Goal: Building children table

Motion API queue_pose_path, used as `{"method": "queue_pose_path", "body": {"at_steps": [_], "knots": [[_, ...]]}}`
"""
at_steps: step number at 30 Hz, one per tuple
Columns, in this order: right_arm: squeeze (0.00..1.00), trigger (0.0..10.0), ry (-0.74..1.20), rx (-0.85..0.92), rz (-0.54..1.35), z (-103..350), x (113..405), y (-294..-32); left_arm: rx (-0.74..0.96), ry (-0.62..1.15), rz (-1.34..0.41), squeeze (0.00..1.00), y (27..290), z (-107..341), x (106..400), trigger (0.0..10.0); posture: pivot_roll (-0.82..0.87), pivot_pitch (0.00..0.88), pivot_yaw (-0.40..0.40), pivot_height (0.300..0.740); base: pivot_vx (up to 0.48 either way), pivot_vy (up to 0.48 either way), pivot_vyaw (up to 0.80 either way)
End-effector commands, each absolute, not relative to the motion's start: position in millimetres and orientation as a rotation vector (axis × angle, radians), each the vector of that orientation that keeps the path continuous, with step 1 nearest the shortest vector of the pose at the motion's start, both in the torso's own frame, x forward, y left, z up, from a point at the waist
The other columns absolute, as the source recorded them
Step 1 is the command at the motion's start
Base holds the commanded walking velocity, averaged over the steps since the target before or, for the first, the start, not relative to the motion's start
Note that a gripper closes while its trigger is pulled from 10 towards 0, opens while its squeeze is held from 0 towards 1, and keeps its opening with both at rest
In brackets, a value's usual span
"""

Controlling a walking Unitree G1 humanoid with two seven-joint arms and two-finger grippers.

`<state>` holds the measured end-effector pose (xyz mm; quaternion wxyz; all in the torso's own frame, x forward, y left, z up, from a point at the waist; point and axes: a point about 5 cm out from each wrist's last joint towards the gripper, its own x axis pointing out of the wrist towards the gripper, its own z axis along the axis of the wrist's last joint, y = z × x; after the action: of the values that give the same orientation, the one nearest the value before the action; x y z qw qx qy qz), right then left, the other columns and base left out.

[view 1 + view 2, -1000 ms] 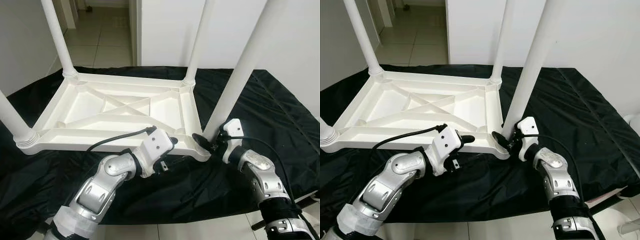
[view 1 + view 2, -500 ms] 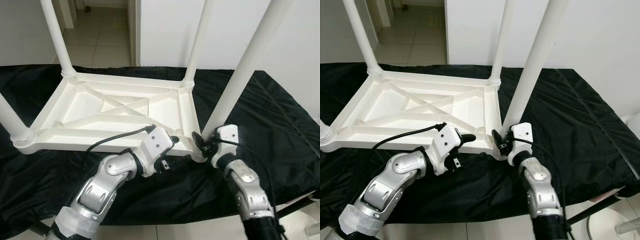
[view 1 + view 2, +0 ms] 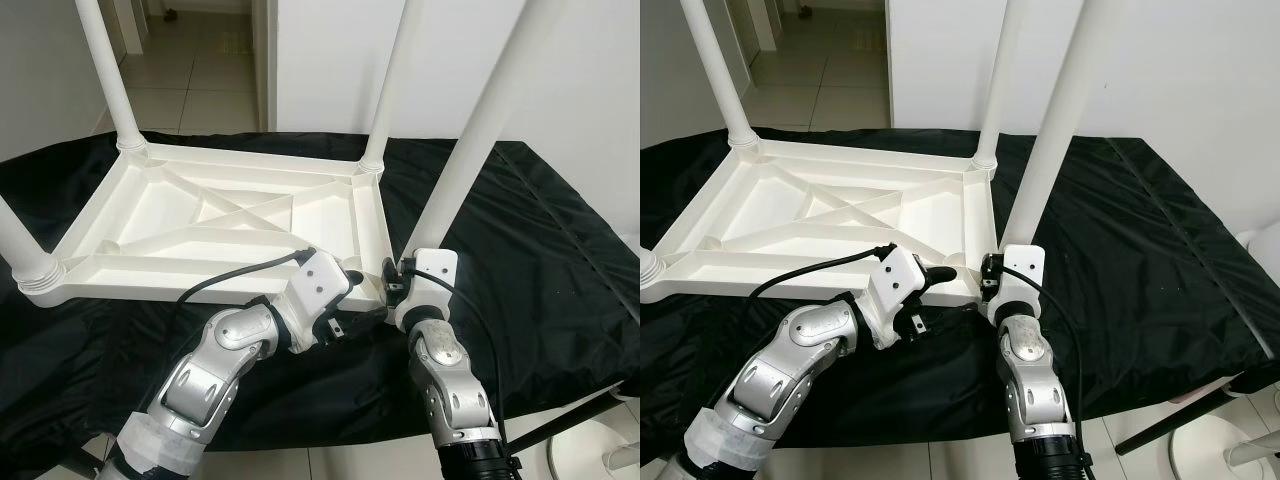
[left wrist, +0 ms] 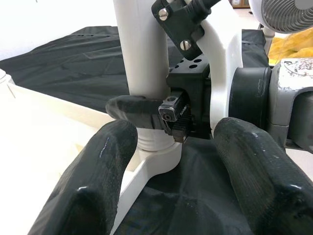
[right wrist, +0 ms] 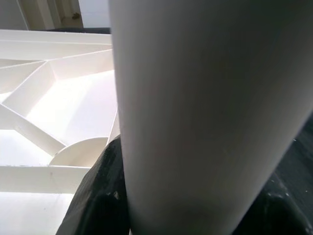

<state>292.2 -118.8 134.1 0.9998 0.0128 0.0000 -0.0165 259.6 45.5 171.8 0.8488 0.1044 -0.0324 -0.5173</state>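
I have the right gripper (image 3: 392, 283) clamped around the base of the near leg (image 3: 470, 150) to seat it in the upside-down table (image 3: 200, 215), while the left gripper (image 3: 352, 278) rests open just beside, bracing the rim.

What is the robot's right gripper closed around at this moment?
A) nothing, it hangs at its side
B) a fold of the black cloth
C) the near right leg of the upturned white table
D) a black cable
C: the right gripper clamps the base of the white table leg just above its socket on the upturned table, and the right wrist view has that leg right against its fingers.
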Motion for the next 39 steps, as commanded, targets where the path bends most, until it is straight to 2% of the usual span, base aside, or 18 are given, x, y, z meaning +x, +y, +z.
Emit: {"method": "queue_pose_path", "body": {"at_steps": [1,6,7,12,17,18,23,26,29,39], "knots": [[0.0,10.0,0.066,0.066,-0.031,124,288,-104,0.214,-0.064,-1.058,0.0,47,172,263,10.0,-0.01,0.0,-0.063,0.74,0.0,0.0,0.0],[0.01,10.0,0.043,0.1,-0.02,129,285,-107,0.208,-0.064,-1.057,0.0,46,172,262,10.0,-0.02,0.0,-0.066,0.74,0.0,0.0,0.0],[1.0,10.0,0.013,0.117,0.022,133,284,-106,0.207,-0.064,-1.055,0.0,46,172,262,10.0,-0.02,0.0,-0.064,0.74,0.0,0.0,0.0],[1.0,10.0,-0.031,0.089,0.129,142,286,-104,0.205,-0.065,-1.051,0.0,46,173,263,10.0,-0.02,0.0,-0.062,0.74,0.0,0.0,0.0],[1.0,10.0,-0.037,0.063,0.169,146,288,-115,0.203,-0.068,-1.048,0.0,46,173,263,10.0,-0.03,0.002,-0.059,0.74,0.0,0.0,0.0],[0.0,10.0,-0.031,0.04,0.251,145,285,-123,0.2,-0.067,-1.044,0.0,46,173,263,10.0,-0.03,0.005,-0.058,0.74,0.0,0.0,0.0],[0.0,10.0,-0.027,0.028,0.295,145,284,-128,0.197,-0.067,-1.042,0.0,46,173,264,10.0,-0.03,0.005,-0.058,0.74,0.0,0.0,0.0],[0.0,10.0,-0.024,-0.087,0.44,137,283,-152,0.194,-0.064,-1.042,0.0,46,173,264,10.0,-0.04,0.016,-0.058,0.74,0.0,0.0,0.0],[0.0,10.0,-0.018,-0.124,0.491,135,286,-165,0.193,-0.063,-1.044,0.0,46,173,264,10.0,-0.04,0.016,-0.058,0.74,0.0,0.0,0.0],[0.0,10.0,-0.007,-0.167,0.594,137,292,-171,0.192,-0.063,-1.048,0.0,45,173,264,10.0,-0.04,0.018,-0.042,0.74,0.0,0.0,0.0]]}}
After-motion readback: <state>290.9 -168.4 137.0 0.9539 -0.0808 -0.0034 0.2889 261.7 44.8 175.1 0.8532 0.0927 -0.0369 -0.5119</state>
